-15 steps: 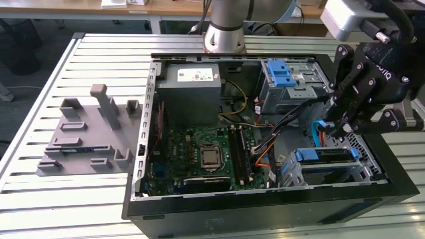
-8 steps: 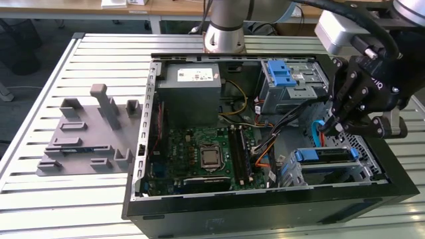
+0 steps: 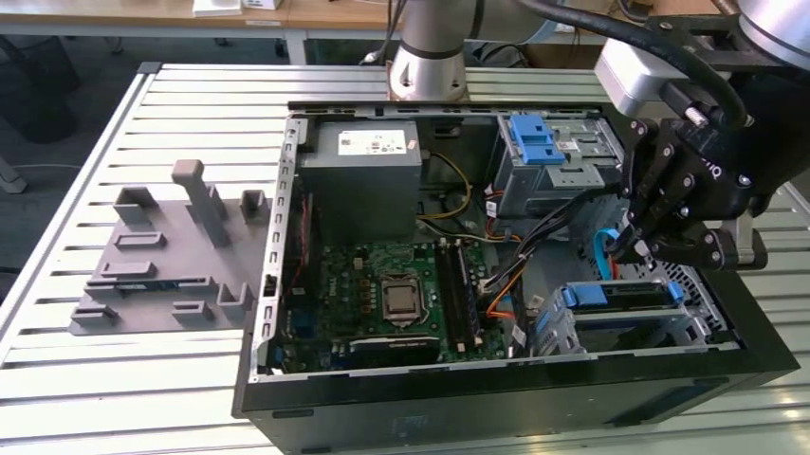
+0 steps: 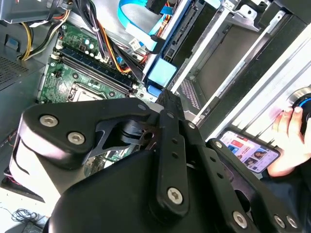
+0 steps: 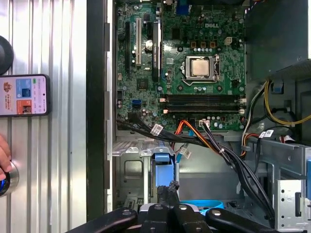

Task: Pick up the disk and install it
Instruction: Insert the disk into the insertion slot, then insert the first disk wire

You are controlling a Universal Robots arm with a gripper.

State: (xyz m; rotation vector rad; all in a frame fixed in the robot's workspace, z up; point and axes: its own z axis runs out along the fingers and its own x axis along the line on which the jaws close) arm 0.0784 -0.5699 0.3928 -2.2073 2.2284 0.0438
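The disk sits in the lower drive cage at the front of the open computer case, towards the exterior view's right. Its blue rail frame faces up. In both wrist views its pale blue end shows between the cage's metal walls. My gripper hangs just above the disk, its black fingers drawn together and shut with nothing between them. The tips point down at the blue end, close to it or touching; I cannot tell which.
A grey power supply box with a white sticker, the motherboard and an upper cage with a blue latch fill the case. Bundled cables run beside the disk. A grey fixture lies left. A phone and a hand are outside the case.
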